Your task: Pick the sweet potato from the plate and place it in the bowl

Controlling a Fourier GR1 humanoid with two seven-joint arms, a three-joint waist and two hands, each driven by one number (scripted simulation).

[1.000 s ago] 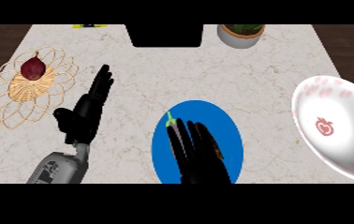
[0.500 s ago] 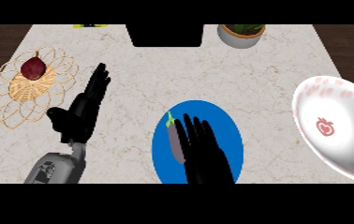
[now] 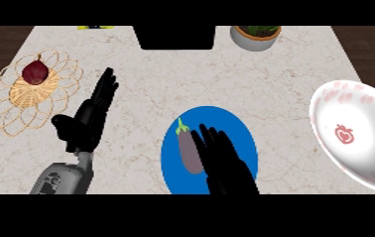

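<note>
Right robot hand (image 3: 228, 167): black, fingers straight and a little apart, laid flat over the blue plate; it has slid to the right since a second ago, so more of the vegetable shows.
Vegetable (image 3: 189, 149): a dull purple, smooth, elongated body with a green stem cap; it looks like an eggplant rather than a sweet potato. It lies on the left half of the plate, just left of the fingers, not gripped. Its long axis runs almost straight up the view, stem end pointing away from the robot, tilted slightly left.
Plate (image 3: 245, 132): round, flat, plain bright blue, on the tabletop.
Left robot hand (image 3: 89, 117): open, fingers up, resting at the left, hardly changed.
Tabletop (image 3: 183, 82): pale marble with fine veins.
Bowl (image 3: 344, 132): white, glossy, with red markings, at the right edge.
Wire trivet (image 3: 33, 92): golden looped petals, holding a dark red onion (image 3: 35, 73).
Potted plant (image 3: 256, 36): white pot, far edge.
</note>
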